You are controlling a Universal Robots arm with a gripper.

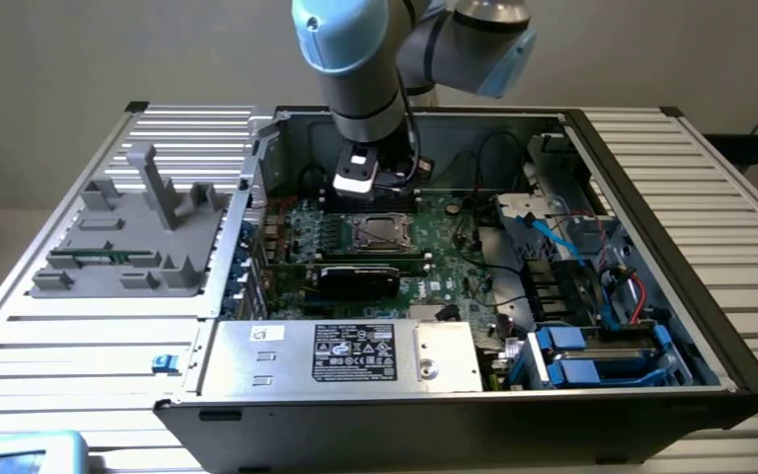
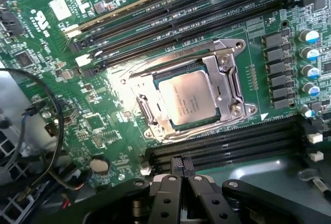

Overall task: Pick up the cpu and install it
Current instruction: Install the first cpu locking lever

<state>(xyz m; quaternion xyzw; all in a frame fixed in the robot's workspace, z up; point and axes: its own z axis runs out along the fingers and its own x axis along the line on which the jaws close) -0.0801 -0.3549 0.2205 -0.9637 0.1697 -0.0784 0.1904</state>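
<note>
claw: we are seeing the gripper [image 2: 181, 180] with its two fingers pressed together and nothing between them; in the exterior view it [image 1: 368, 200] is hanging over the far edge of the socket.
cpu: we are finding the cpu [image 2: 187, 99] lying flat inside the socket [image 2: 227, 81], metal top up, with the silver frame around it on all sides; from outside it [image 1: 379, 232] is sitting near the middle of the board [image 1: 452, 267].
step: we are judging that the chip is already in its seat and the claw is standing clear of it, empty.
doing it well: we are thinking the chip should be lying level with its edges square to the frame, and any touch from the closed tips should be light and straight down, away from the frame's hinge and screws.
slots: we are noting the long black slots [image 2: 170, 14] running along the far side of the socket and another bank on the near side, just beside the fingers, so sideways drift is risky.
hard to tell: we are not able to read the chip's print, nor see the contacts beneath it or whether it is fully down.
cut off: we are losing the claw's tips behind the arm [image 1: 359, 69] in the exterior view, and the case [image 1: 643, 188] wall is hiding the board's near edge.
</note>
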